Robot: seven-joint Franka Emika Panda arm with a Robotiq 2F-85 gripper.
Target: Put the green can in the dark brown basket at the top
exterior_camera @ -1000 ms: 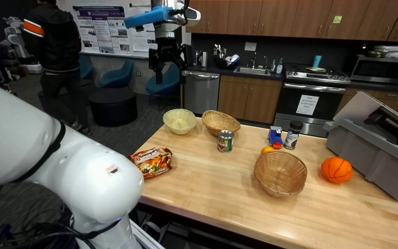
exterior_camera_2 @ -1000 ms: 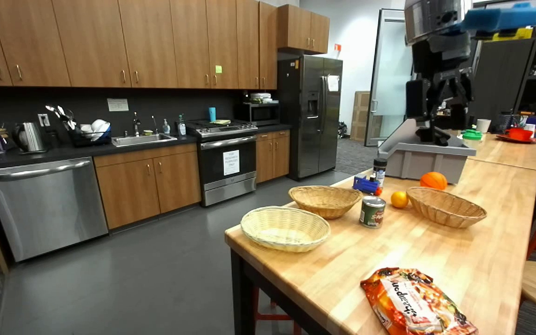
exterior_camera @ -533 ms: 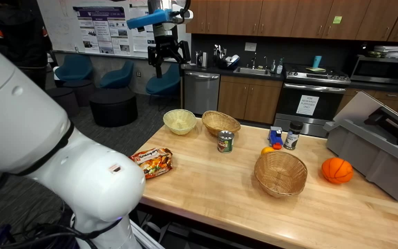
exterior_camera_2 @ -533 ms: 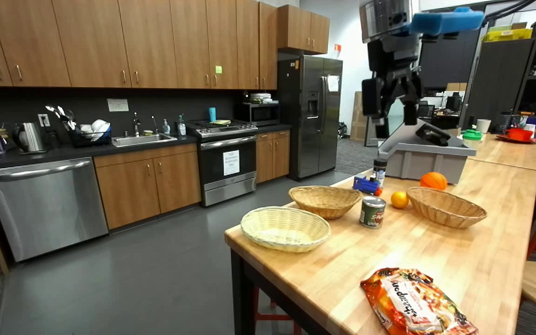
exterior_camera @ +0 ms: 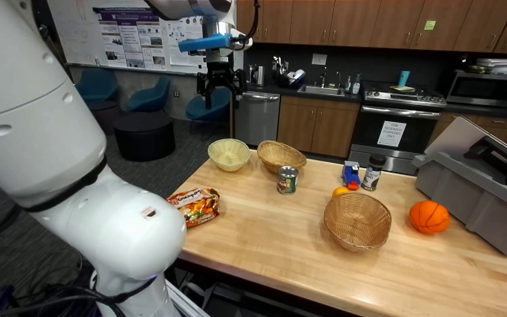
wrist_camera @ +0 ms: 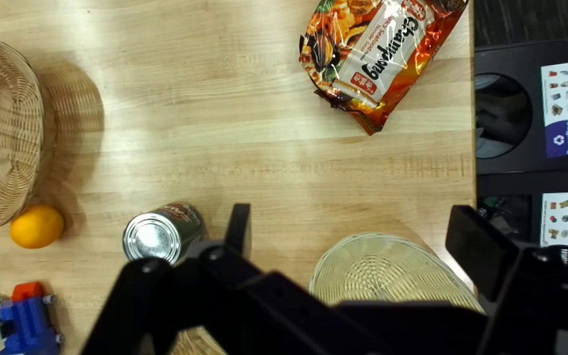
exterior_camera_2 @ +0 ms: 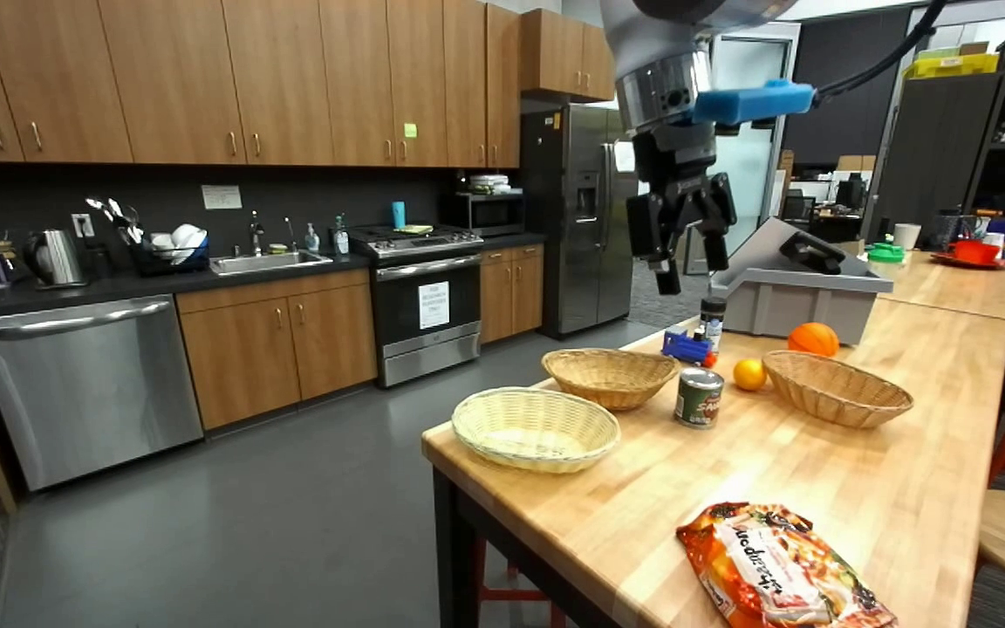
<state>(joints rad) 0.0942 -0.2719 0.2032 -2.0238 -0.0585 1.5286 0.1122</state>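
My wrist view: packet (wrist_camera: 382, 61) at one o'clock, "Champong" — bin label (wrist_camera: 562, 109) at three, "Recycling". In an exterior view I read "FOR RESEARCH PURPOSES ONLY" — oven sign (exterior_camera: 392, 133).

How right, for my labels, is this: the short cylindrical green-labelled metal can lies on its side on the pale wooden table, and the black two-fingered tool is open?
Its pose is wrong: the can stands upright, as both exterior views show. The rest holds: it is on the table, and the tool is open.
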